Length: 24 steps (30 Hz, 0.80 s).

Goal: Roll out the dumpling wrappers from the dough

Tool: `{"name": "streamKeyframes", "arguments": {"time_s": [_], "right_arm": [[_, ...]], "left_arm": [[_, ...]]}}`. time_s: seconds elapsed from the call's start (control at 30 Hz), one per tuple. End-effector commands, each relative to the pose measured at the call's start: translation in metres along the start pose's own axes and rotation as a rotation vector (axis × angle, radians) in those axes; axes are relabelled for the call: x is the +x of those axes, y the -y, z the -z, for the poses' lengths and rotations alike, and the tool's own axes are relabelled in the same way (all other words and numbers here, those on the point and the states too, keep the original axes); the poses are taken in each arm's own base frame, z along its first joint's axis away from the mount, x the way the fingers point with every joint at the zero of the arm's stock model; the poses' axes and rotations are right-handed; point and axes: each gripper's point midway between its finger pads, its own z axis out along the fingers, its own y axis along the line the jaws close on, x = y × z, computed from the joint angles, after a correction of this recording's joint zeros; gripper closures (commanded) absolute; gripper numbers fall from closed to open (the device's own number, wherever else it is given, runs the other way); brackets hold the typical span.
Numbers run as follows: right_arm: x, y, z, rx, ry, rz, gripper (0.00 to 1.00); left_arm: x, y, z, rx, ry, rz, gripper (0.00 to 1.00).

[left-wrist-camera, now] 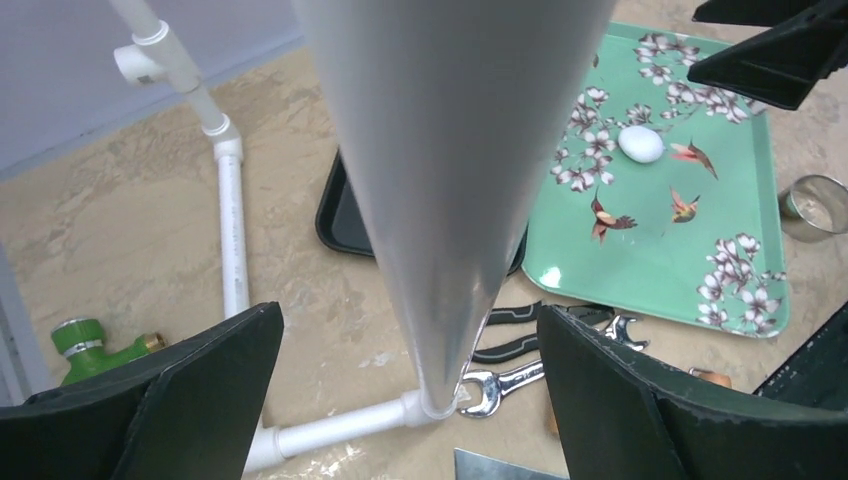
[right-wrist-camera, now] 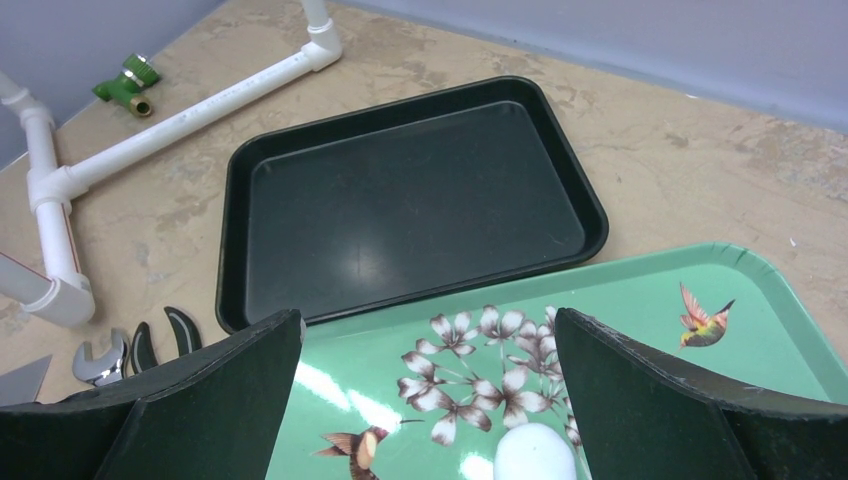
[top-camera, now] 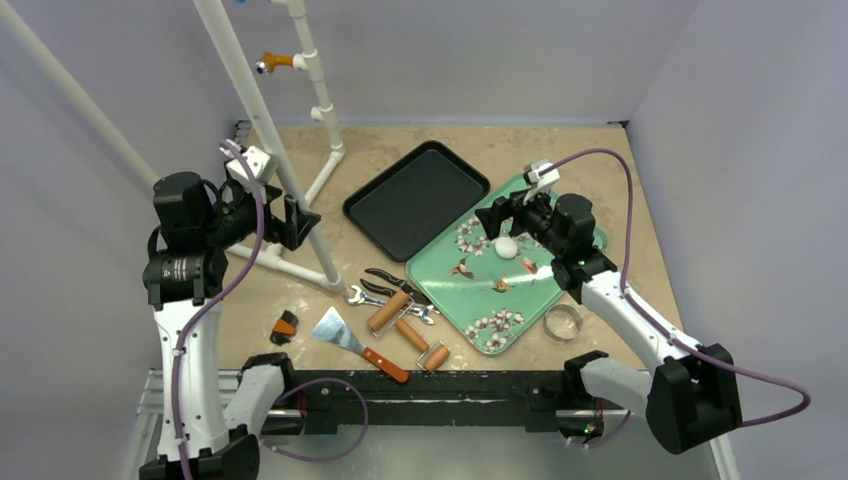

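The dough (top-camera: pixel 506 247) is one small white egg-shaped lump, not flattened, lying on the far half of the green tray (top-camera: pixel 470 300), beside a blossom print.

The bench (top-camera: pixel 620 180) is a tan, mottled top. A white pipe frame (top-camera: pixel 262 130) stands on its left part, with one slanted pipe rising from a foot near the middle. The left hand (top-camera: pixel 300 222) is raised near the left edge. Its fingers (left-wrist-camera: pixel 180 400) are spread wide on either side of that slanted pipe, with a gap on both sides and nothing gripped. The right hand (top-camera: pixel 497 215) hangs over the far part of the green tray, high above the dough, jaws wide apart and empty.

A black tray (top-camera: pixel 415 200) sits near the middle of the far half of the bench. The green tray lies to its right, their edges close together. Along the near edge, left of the green tray, lie a scraper (top-camera: pixel 350 342), two wooden rollers (top-camera: pixel 388 312), pliers (top-camera: pixel 395 285) and a wrench (top-camera: pixel 370 297). A metal ring (top-camera: pixel 562 322) stands just off the green tray's near right side.
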Motion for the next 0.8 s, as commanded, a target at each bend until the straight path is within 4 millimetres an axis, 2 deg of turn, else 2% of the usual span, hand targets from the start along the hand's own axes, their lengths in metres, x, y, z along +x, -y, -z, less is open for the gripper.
{"name": "streamKeyframes", "arguments": {"time_s": [0.0,0.1,0.23,0.33,0.4,0.53,0.67,0.77], "right_arm": [[-0.026,-0.003,0.0,-0.002,0.058,0.031,0.01],[-0.025,-0.003,0.0,-0.002,0.057,0.031,0.01],[-0.023,-0.002,0.0,0.0,0.054,0.032,0.01],[-0.023,-0.001,-0.001,0.002,0.051,0.033,0.01],[-0.022,-0.002,-0.002,-0.001,0.047,0.034,0.01],[-0.021,-0.001,-0.003,-0.001,0.045,0.035,0.01],[-0.02,-0.002,-0.005,-0.006,0.04,0.033,0.01],[-0.02,-0.002,-0.006,-0.009,0.038,0.03,0.01]], "left_arm": [[-0.029,-0.013,0.007,-0.189,0.051,0.017,0.0],[-0.041,-0.031,0.006,-0.293,0.081,0.034,0.0],[-0.055,-0.045,0.004,-0.36,0.094,0.044,0.14],[-0.059,-0.053,-0.001,-0.382,0.102,0.025,0.2],[-0.058,-0.057,-0.003,-0.399,0.098,0.026,0.3],[-0.054,-0.054,-0.001,-0.389,0.099,0.014,0.39],[-0.049,-0.055,0.003,-0.407,0.101,-0.031,0.52],[-0.043,-0.059,0.006,-0.433,0.082,-0.058,0.66]]}}
